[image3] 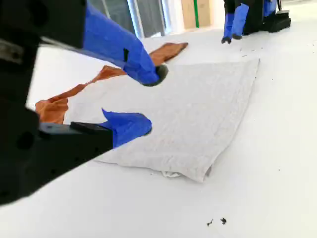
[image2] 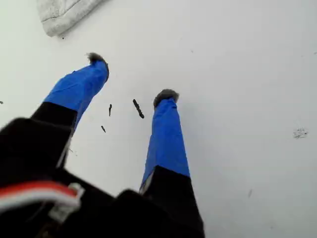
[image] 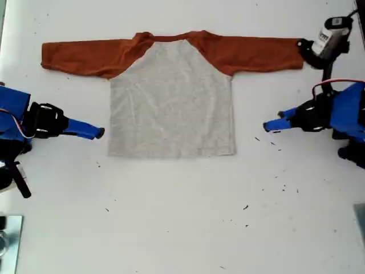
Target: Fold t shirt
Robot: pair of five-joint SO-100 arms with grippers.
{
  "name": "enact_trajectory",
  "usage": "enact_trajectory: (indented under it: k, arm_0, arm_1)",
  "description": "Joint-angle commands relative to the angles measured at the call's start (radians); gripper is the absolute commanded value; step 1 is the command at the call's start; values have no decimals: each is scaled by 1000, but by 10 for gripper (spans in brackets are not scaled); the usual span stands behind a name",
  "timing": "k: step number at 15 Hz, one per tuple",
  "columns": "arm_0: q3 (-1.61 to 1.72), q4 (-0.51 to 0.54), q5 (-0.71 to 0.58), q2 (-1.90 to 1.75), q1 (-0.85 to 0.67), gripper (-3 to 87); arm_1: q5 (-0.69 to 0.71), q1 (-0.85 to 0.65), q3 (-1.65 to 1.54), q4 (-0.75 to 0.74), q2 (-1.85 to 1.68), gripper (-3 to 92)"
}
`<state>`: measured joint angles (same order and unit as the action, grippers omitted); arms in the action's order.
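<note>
The t shirt (image: 171, 103) lies flat on the white table, grey body up, with both rust-orange sleeves (image: 85, 57) spread straight out; no black print shows. My first gripper (image: 268, 125) rests at the exterior view's right, a short way off the shirt's hem corner (image2: 64, 12). It stands open (image2: 131, 78) over bare table. My second gripper (image: 98, 133) sits at the exterior view's left, just beside the shirt's edge. It is open (image3: 147, 99) with nothing between its blue fingers (image3: 126, 126), and the grey cloth (image3: 198, 109) lies just beyond them.
A white and black device (image: 331, 37) stands by the sleeve end at the exterior view's top right. Small black specks (image: 272, 144) dot the table near my first gripper. A metal object (image: 8, 240) sits at the exterior view's lower left edge.
</note>
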<state>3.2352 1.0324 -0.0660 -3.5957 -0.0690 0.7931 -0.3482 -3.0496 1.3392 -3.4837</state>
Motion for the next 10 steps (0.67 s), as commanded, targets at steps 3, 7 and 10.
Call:
enact_trajectory:
  k: [3,7,10]
  arm_0:
    - [8,0,-6,-6,9,120]
    - [8,0,-6,-6,9,120]
    - [8,0,-6,-6,9,120]
  arm_1:
    - [12,-8,-55,2,-17,218]
    - [12,-8,-55,2,-17,218]
    - [-719,77,-55,2,-17,218]
